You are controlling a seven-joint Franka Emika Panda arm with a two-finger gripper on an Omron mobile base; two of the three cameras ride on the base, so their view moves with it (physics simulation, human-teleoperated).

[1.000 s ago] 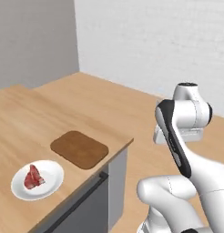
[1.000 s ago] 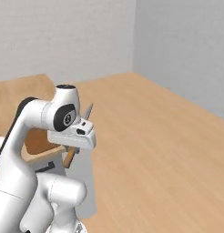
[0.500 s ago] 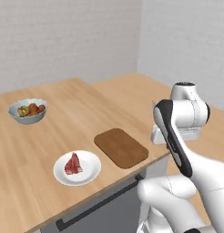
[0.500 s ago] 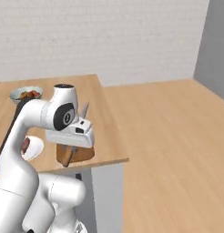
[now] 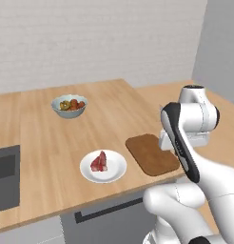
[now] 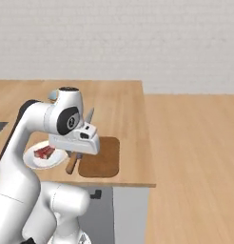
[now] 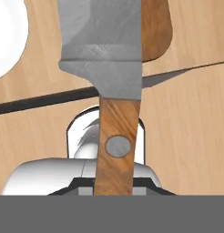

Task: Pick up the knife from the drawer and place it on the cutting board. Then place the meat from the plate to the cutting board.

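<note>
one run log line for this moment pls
stage: carrying knife | hand: shut on knife | cutting board: bare | meat: on plate

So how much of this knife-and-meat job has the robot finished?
Roughly the first part. The knife is out of the drawer and clamped in the gripper, held near the cutting board, not yet laid on it. The meat is on the plate, so that move is left.
</note>
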